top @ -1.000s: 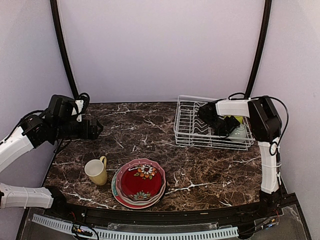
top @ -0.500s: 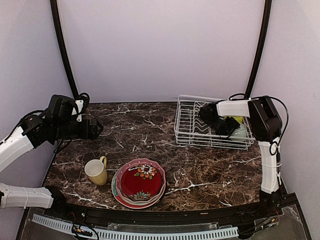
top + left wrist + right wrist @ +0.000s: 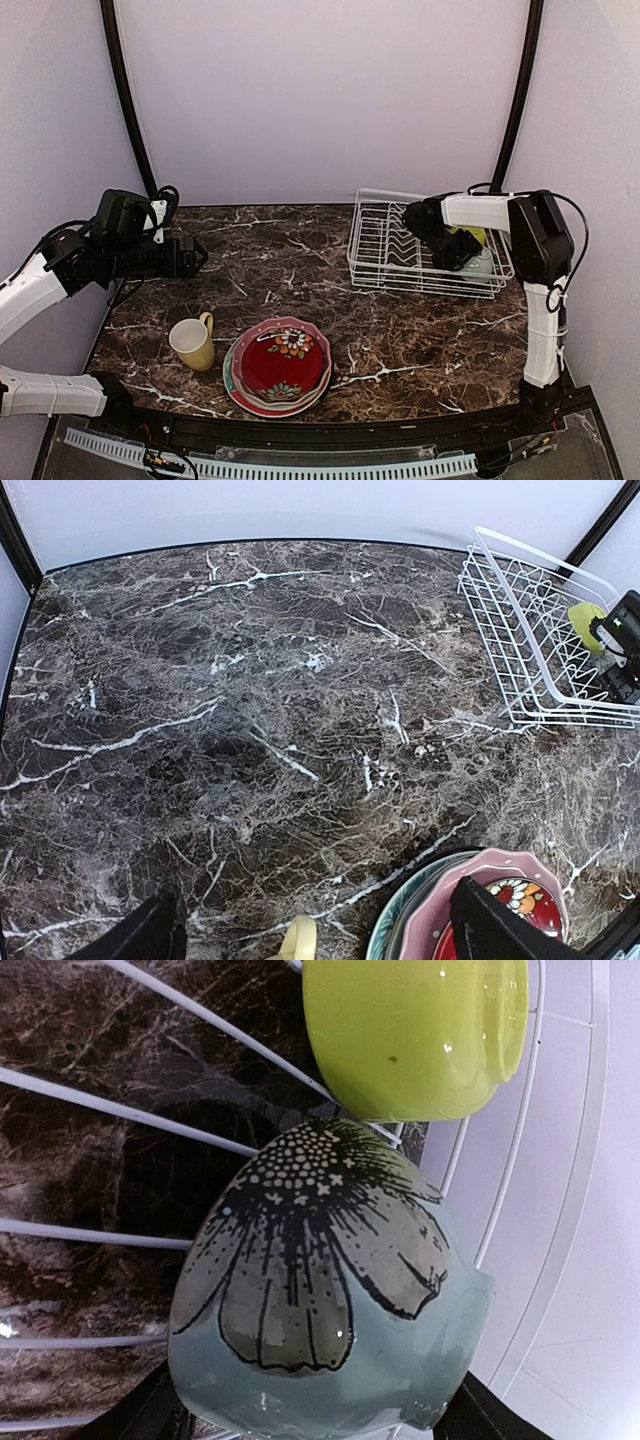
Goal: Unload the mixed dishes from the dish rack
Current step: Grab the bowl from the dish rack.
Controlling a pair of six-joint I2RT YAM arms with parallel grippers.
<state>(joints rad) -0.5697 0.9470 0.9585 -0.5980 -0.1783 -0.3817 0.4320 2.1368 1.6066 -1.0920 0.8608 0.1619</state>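
The white wire dish rack stands at the back right. Inside it my right gripper is shut on a pale blue cup printed with a black-outlined flower, one finger against each of its sides. A lime-green bowl lies just beyond the cup, against the rack's wires. My left gripper hangs open and empty over the left of the table. Below it, the pale yellow mug stands beside a stack of plates with a red floral one on top.
The left wrist view shows the dark marble table, the mug's handle and the pink scalloped plate's rim at the bottom, and the rack at the far right. Pale walls close in the back and sides.
The right gripper's jaws have narrowed onto the pale blue cup, and the gripper has stayed in place within the rack. The left arm has not moved.
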